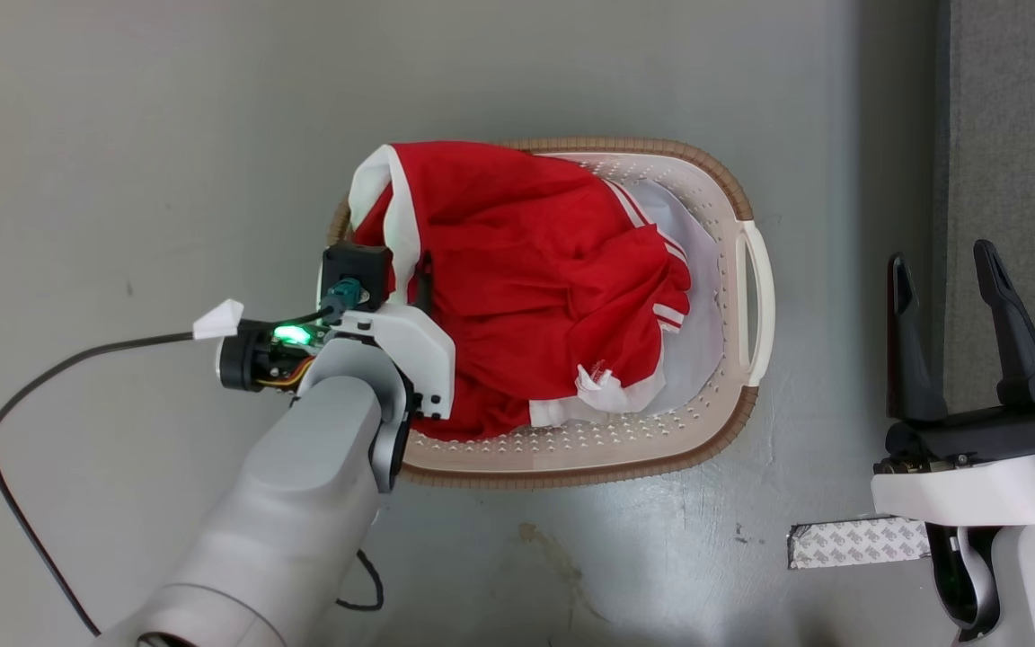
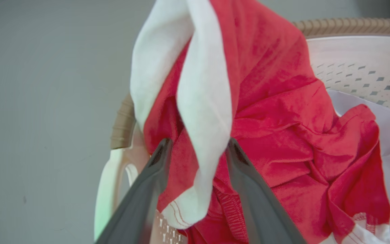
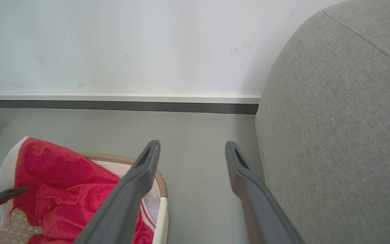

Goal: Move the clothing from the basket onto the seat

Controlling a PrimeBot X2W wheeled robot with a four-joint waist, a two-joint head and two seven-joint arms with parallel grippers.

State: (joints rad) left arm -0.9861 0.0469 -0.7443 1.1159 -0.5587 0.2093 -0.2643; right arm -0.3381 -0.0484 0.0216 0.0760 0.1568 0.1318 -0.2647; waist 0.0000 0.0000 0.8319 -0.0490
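The red clothing (image 1: 535, 296) with white trim lies heaped in the oval basket (image 1: 571, 449) on the floor, one white-edged fold draped over the basket's left rim. My left gripper (image 1: 410, 279) points down at that fold. In the left wrist view my left gripper (image 2: 198, 149) is open, its fingers set either side of the white trim and red clothing (image 2: 276, 135), beside the basket (image 2: 350, 27) rim. My right gripper (image 1: 944, 270) is open and holds nothing, right of the basket at the edge of the grey seat (image 1: 1021, 135). The right wrist view shows the right gripper (image 3: 191, 152), the seat (image 3: 333, 135), the clothing (image 3: 63, 189) and the basket (image 3: 161, 186).
A white sheet (image 1: 688, 341) lines the basket's right side under the clothing. A strip of tape (image 1: 854, 544) is stuck to the grey floor near my right arm. A black cable (image 1: 32, 386) trails left from my left wrist. A wall with a dark skirting (image 3: 113, 105) stands behind the basket.
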